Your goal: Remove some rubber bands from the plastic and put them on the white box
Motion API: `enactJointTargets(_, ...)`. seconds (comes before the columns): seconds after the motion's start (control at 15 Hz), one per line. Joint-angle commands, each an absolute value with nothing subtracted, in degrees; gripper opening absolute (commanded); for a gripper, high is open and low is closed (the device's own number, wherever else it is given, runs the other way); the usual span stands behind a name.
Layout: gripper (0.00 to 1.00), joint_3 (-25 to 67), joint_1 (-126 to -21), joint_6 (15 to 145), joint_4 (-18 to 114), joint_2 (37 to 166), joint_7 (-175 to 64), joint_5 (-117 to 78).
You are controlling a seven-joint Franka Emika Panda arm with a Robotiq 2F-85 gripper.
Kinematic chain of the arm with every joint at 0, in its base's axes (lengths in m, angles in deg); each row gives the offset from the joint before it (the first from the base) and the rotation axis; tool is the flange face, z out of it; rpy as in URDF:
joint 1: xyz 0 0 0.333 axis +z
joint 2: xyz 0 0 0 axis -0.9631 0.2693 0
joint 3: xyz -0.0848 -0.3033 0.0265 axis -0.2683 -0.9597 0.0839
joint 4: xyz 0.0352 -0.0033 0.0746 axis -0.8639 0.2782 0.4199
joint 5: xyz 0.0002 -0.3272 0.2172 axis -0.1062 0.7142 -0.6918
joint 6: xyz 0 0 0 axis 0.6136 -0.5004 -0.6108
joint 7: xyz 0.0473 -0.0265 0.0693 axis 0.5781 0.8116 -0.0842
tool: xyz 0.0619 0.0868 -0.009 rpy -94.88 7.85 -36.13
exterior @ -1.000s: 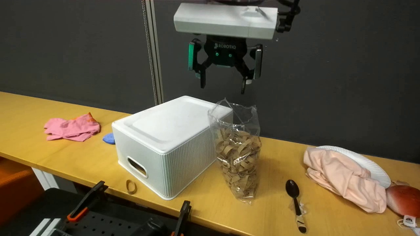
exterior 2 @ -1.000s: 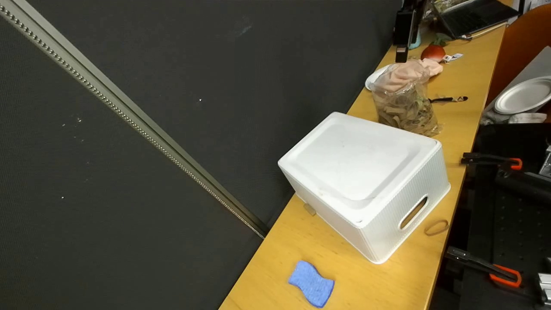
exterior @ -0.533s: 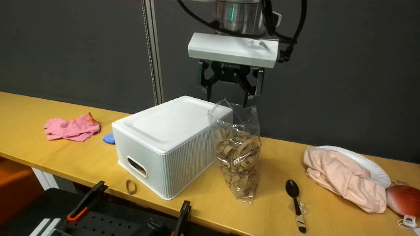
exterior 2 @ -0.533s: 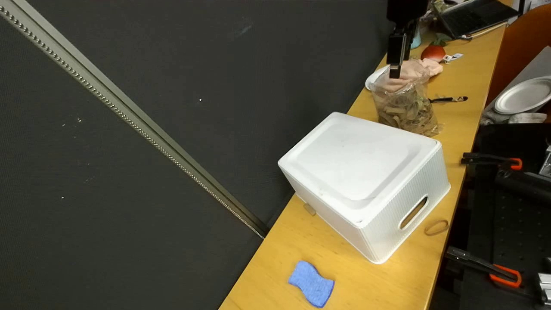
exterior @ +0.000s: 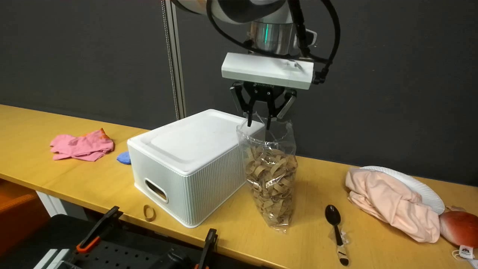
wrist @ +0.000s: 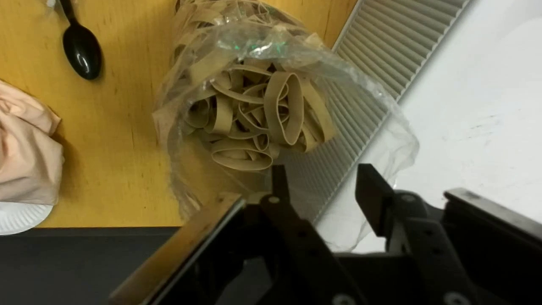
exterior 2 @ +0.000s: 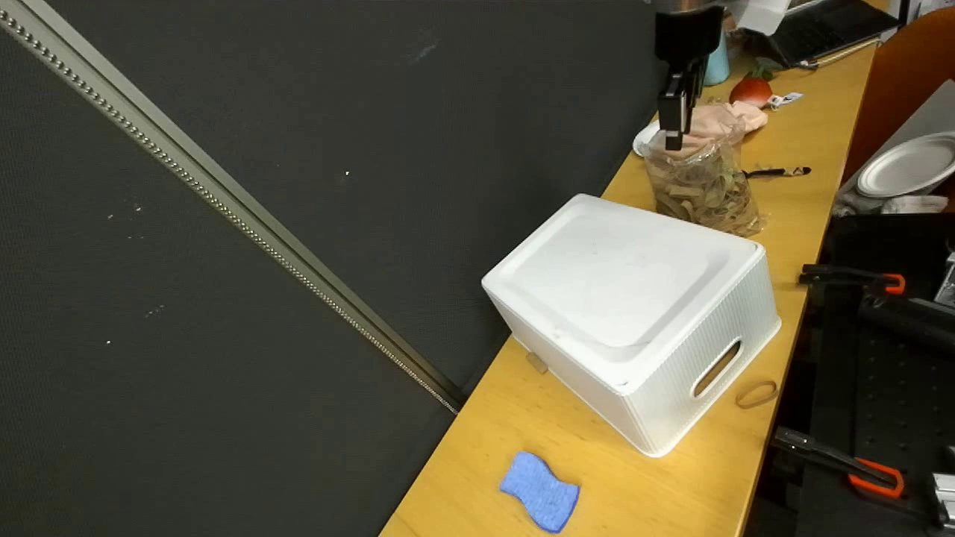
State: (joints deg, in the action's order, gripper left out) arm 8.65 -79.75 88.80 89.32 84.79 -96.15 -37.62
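I seem to be in a lab: clamps (exterior: 101,225), a perforated black board (exterior 2: 880,395), an open laptop (exterior 2: 828,33).

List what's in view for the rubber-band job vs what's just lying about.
For the job:
gripper
rubber bands inside the plastic bag
white box

Just lying about:
black spoon
pale pink cloth
white plate
red tagged round thing
brighter pink cloth
blue sponge
laptop
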Motion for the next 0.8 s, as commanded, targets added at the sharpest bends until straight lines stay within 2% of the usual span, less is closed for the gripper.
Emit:
enactJointTargets(0.0,0.17,10.94,-82.00,89.37,88.05,86.03,-97.91,-39.51)
enactJointTargets(0.13,0.02,11.16,-82.74,89.52,88.63,86.25,-97.84,-39.26)
enactJointTargets(0.2,0.00,11.24,-83.04,89.58,88.87,86.23,-97.77,-39.19)
enactJointTargets(0.73,0.00,11.32,-85.81,89.76,89.16,88.84,-97.36,-39.24)
